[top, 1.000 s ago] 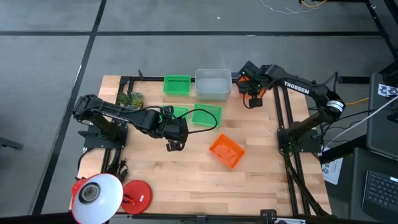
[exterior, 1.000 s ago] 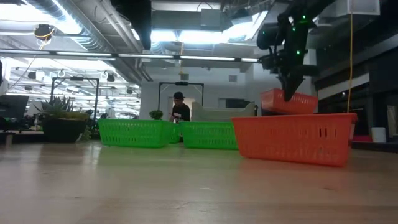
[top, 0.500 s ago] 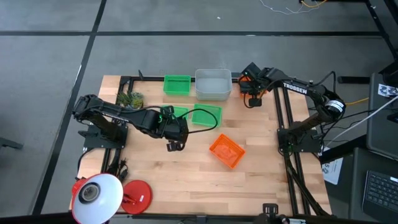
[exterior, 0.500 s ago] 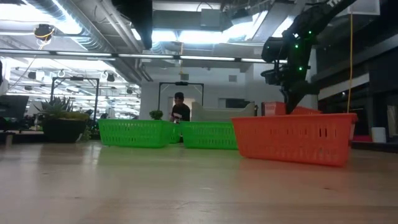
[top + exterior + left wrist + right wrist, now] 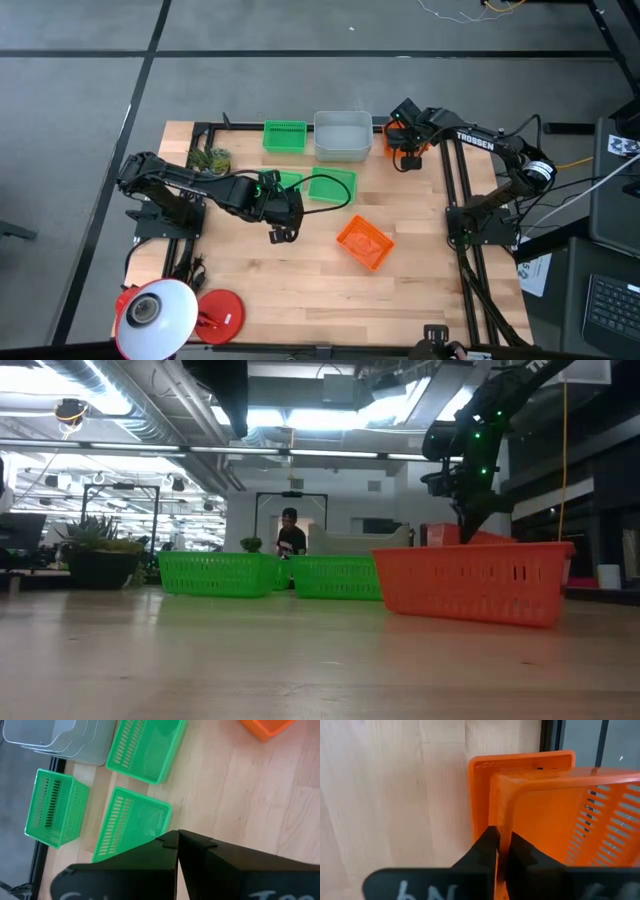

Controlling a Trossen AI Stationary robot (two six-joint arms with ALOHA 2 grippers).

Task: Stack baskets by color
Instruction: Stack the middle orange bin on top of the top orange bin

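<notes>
At the table's far right, my right gripper (image 5: 405, 150) is shut on an orange basket (image 5: 555, 815) that sits tilted inside a second orange basket (image 5: 520, 759). A third orange basket (image 5: 364, 243) lies alone in the middle of the table. Two green baskets (image 5: 335, 187) (image 5: 130, 827) lie side by side at mid-table, and another green basket (image 5: 284, 135) stands at the far edge beside the grey-white baskets (image 5: 342, 135). My left gripper (image 5: 280, 232) hangs shut over the table near the green pair, touching nothing. My right gripper pinches the upper orange basket's end wall (image 5: 502, 822) between its two fingers, one finger inside the basket and one outside. The fingers come from above, slanting down. The basket sits tilted in the lower orange basket, its far end raised.
A red lamp base (image 5: 220, 312) and white lamp shade (image 5: 155, 315) stand at the near left corner. A small green plant (image 5: 210, 158) sits at the far left. Bare wood lies along the near edge. In the low view a person (image 5: 290, 540) shows far behind the table.
My right gripper has gone down with the orange basket, which hung clear of the table a second ago and now sits low in the other orange basket at the far right. My left gripper has kept still.
</notes>
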